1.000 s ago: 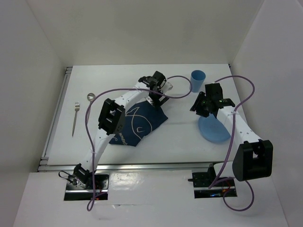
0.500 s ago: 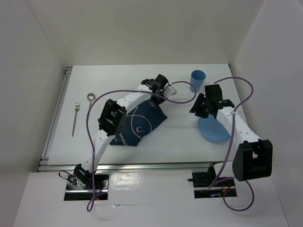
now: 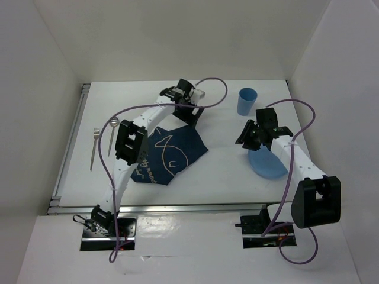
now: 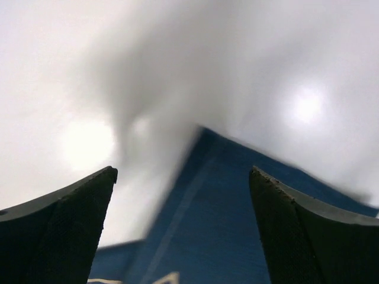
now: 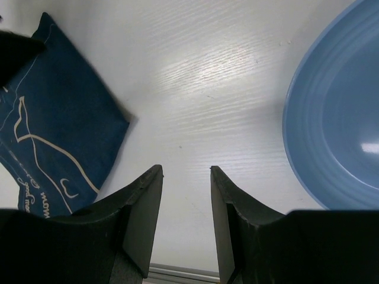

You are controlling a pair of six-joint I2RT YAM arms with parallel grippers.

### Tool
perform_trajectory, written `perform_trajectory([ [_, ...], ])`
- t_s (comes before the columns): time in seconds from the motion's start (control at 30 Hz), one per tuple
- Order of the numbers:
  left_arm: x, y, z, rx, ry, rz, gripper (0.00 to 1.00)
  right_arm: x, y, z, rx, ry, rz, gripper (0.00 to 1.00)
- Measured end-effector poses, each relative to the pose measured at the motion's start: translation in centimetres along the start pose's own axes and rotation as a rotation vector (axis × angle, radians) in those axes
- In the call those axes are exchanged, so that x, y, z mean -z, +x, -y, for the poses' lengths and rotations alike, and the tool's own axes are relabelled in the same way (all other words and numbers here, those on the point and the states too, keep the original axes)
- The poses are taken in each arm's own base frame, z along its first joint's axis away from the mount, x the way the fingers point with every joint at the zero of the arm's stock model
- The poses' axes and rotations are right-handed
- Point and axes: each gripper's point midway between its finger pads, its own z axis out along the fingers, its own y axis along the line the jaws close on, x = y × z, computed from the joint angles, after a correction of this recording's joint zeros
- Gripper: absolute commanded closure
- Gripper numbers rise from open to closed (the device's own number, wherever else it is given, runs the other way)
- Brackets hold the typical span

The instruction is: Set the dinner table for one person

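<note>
While its fingers stand wide apart with nothing between them, the left claw [image 4: 182, 173] hangs over the far corner of a navy placemat [image 3: 169, 157] printed with a white whale outline. The cloth spreads from below the claw back toward the arm bases. It lies at an angle on the white table [image 3: 219, 171], which stretches beneath both arms and carries everything in view. The left wrist view is badly blurred, so whether the fingertips touch the cloth cannot be made out; they appear to sit just above it, with the corner of the mat pointing up between them.

To the left of this claw, well apart from it, a spoon [image 3: 113, 122] and a fork [image 3: 93, 148] lie side by side near the table's left rail. To its right, a blue cup [image 3: 247, 100] stands upright toward the far edge.

The right claw [image 5: 186, 170] hovers over bare table with its fingers parted by a narrow gap, gripping nothing. A blue plate [image 3: 266, 163] lies flat just to the right of this claw, its rim close beside the right-hand finger. The placemat's nearest corner lies off to the claw's left, apart from the plate. The cup stands beyond this claw, toward the far edge.
</note>
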Motion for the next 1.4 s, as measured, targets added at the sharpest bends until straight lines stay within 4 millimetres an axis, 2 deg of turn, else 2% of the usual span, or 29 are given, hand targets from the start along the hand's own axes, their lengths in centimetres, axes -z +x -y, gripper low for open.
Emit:
perform_trajectory([
  [0.1, 0.1, -1.2, -3.4, 0.073, -0.023, 0.050, 0.01, 0.3, -0.1, -0.1, 0.001, -0.006, 0.008, 0.54],
  [0.17, -0.5, -0.4, -4.3, 0.082, -0.022, 0.030, 0.01, 0.5, -0.1, -0.2, 0.002, -0.011, 0.013, 0.54],
  [0.23, -1.7, 0.8, -3.3, 0.052, 0.007, -0.013, 0.01, 0.5, -0.1, -0.3, 0.002, -0.016, 0.012, 0.54],
  [0.4, -2.6, 0.5, 1.5, -0.091, 0.048, -0.022, 0.03, 0.5, 0.0, -0.4, 0.001, -0.021, 0.009, 0.54],
  [0.53, -2.7, 0.7, 3.6, -0.142, 0.051, -0.042, 0.10, 0.5, 0.0, -0.4, -0.001, -0.025, 0.006, 0.54],
  [0.6, -2.7, 0.9, 3.7, -0.159, 0.025, -0.058, 0.21, 0.6, 0.0, -0.5, -0.006, -0.027, 0.005, 0.54],
  [0.63, -2.7, 1.1, 3.8, -0.164, 0.017, -0.067, 0.33, 0.6, 0.0, -0.5, -0.007, -0.027, 0.005, 0.54],
  [0.7, -2.6, 1.6, 4.1, -0.165, 0.014, -0.087, 0.47, 0.6, 0.0, -0.5, -0.013, -0.027, 0.004, 0.54],
  [0.73, -2.6, 1.8, 4.2, -0.165, 0.013, -0.095, 0.57, 0.6, 0.0, -0.5, -0.014, -0.028, 0.004, 0.54],
  [0.77, -2.5, 1.9, 4.3, -0.164, 0.012, -0.102, 0.84, 0.6, 0.0, -0.6, -0.015, -0.028, 0.004, 0.54],
  [0.8, -2.5, 2.1, 4.3, -0.158, 0.012, -0.110, 0.99, 0.6, 0.1, -0.6, -0.017, -0.029, 0.003, 0.54],
  [1.03, -2.2, 2.2, 5.1, -0.187, 0.045, -0.116, 1.00, 0.6, 0.1, -0.7, -0.017, -0.033, 0.000, 0.56],
  [1.17, -1.6, 1.9, 4.5, -0.216, 0.024, -0.111, 1.00, 0.3, 0.4, -1.1, -0.018, -0.057, -0.019, 0.56],
  [1.23, -0.3, 0.5, 4.1, -0.233, -0.005, -0.069, 1.00, -0.2, 0.6, -1.3, -0.027, -0.068, -0.042, 0.57],
  [1.3, 2.4, -2.1, 4.1, -0.258, -0.034, 0.022, 1.00, -0.6, 0.9, -1.4, -0.036, -0.075, -0.060, 0.57],
  [1.33, 4.5, -3.9, 4.1, -0.268, -0.051, 0.087, 1.00, -0.8, 0.9, -1.6, -0.043, -0.081, -0.066, 0.59],
  [1.4, 10.4, -8.3, 4.3, -0.296, -0.092, 0.252, 1.00, -0.9, 0.8, -1.8, -0.047, -0.091, -0.062, 0.59],
])
